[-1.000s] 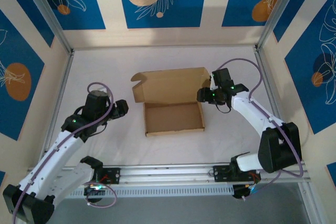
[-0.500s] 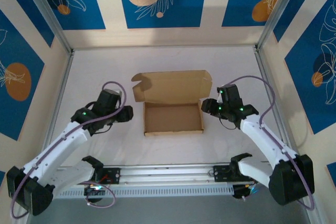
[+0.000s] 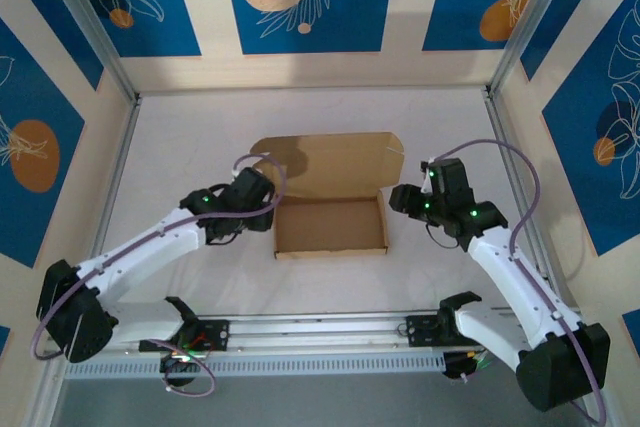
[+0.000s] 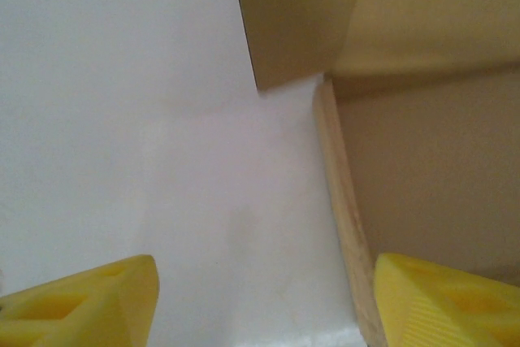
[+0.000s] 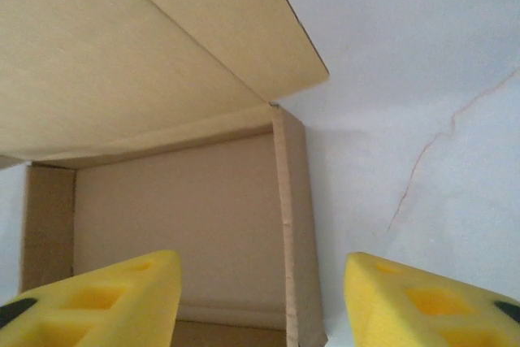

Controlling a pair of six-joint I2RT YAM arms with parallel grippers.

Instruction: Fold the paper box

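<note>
White desk (image 3: 330, 117), blue-and-cream patterned walls (image 3: 200, 7) around. The plain brown cardboard box (image 3: 330, 225) sits mid-desk, lid flap raised. Left pincer (image 3: 270, 209) spread over its left wall; right pincer (image 3: 398, 197) spread over its right wall.

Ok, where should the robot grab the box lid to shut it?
Probably the lid, by its two end edges, one gripper from each side. It stands open behind the tray, so its ends stick out free. The left gripper and right gripper are open near them.
</note>
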